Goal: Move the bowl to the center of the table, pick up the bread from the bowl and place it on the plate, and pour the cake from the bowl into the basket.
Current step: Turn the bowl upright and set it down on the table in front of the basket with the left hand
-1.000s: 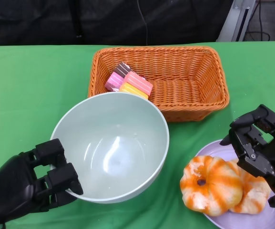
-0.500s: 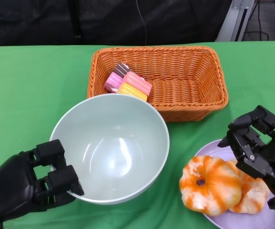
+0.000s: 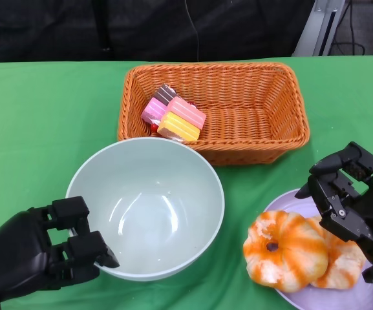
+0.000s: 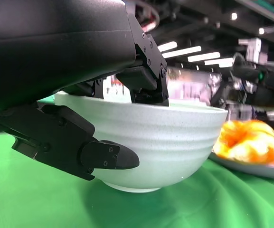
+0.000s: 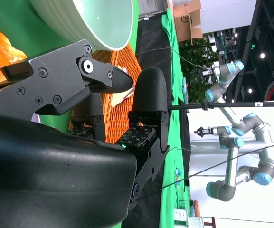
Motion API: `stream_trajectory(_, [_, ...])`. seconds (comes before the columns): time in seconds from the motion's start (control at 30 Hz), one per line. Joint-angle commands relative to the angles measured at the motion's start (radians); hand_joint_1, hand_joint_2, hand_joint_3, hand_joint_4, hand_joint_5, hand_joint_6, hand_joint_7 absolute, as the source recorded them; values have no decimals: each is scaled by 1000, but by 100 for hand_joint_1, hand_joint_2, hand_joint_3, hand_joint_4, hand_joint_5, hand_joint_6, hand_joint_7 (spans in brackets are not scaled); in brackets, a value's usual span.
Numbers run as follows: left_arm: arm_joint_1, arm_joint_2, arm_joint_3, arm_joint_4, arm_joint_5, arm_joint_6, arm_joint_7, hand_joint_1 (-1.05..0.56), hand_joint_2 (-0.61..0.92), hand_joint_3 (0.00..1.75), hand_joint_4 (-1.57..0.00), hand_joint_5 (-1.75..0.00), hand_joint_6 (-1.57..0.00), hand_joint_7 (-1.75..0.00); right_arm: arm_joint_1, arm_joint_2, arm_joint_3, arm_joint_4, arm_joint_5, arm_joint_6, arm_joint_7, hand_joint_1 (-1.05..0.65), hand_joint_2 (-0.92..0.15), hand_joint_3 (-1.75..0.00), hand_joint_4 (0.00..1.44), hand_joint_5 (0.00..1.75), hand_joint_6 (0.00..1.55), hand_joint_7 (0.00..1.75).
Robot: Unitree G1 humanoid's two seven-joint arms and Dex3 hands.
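Item: emptied pale-green bowl (image 3: 149, 210), near-left on my table (image 3: 37, 123), my left hand (image 3: 41, 255) pinching its near-left rim, which I judge rigid, smooth, slippery, best gripped there; right hand (image 3: 354, 206) closed, grasping nothing, beside the bread (image 3: 296, 250) on the plate (image 3: 289, 201).

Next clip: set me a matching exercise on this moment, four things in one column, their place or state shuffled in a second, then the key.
Things:
1. bowl
2. cake
3. bread
4. right hand

Places or states:
A. on the plate
B. empty, its rim gripped by the left hand
C. holds nothing, fingers closed, above the plate's edge
D. in the basket

Pairs: 1-B, 2-D, 3-A, 4-C
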State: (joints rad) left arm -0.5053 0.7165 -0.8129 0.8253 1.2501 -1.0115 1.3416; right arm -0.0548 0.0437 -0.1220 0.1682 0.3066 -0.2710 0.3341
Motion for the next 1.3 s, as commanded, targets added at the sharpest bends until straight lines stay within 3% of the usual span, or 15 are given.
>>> stream_trajectory(0.03, [-25, 30, 0, 15, -15, -34, -80, -24, 92, 25, -77, -116, -93, -69, 5, -2, -1, -17, 1, -4, -11, -15, -74, -73, 74, 158, 65, 127])
stream_trajectory(0.37, [-78, -77, -25, 141, -17, -16, -151, -20, 92, 19, -78, -131, -93, -81, 14, 0, 9, -32, -2, -3, -22, -14, -75, -72, 73, 159, 65, 127])
stream_trajectory(0.43, [-92, -101, -42, 177, -8, -8, -139, -19, 92, 25, -73, -138, -85, -96, 15, 4, 11, -31, -6, -8, -29, -14, -74, -72, 73, 158, 66, 127])
stream_trajectory(0.57, [-110, -120, -68, 213, -5, -4, -129, -21, 92, 26, -71, -139, -80, -101, 13, 4, 14, -24, -13, -22, -32, -15, -74, -72, 74, 158, 67, 126])
stream_trajectory(0.73, [-116, -129, -86, 229, -5, 7, -106, -27, 92, 10, -75, -103, -85, -58, 8, 4, 14, -12, -10, -32, -26, -15, -75, -71, 73, 158, 65, 126])
stream_trajectory(0.83, [-115, -119, -96, 223, -3, 13, -89, -39, 92, 19, -73, -51, -83, -14, 3, 5, 13, 4, -9, -47, -23, -15, -75, -70, 74, 158, 66, 127])
stream_trajectory(0.87, [-116, -118, -98, 223, -4, 14, -87, -40, 92, 21, -73, -44, -83, -9, 2, 4, 13, 7, -9, -51, -22, -15, -75, -71, 74, 158, 66, 127])
stream_trajectory(0.97, [-113, -105, -98, 204, -7, 3, -67, -45, 92, 22, -71, -35, -80, -4, -2, 1, 14, 19, -8, -59, -16, -16, -75, -71, 74, 157, 66, 127])
stream_trajectory(1.07, [-105, -72, -88, 150, -11, -18, -20, -65, 92, 28, -61, -16, -68, -1, -9, 1, 12, 35, -10, -64, -15, -16, -74, -71, 74, 158, 66, 127])
stream_trajectory(1.3, [-102, -42, -78, 90, -3, -10, 55, -84, 92, 38, -51, -3, -52, 0, -7, 3, 14, 32, -16, -50, -32, -15, -72, -75, 75, 158, 67, 128])
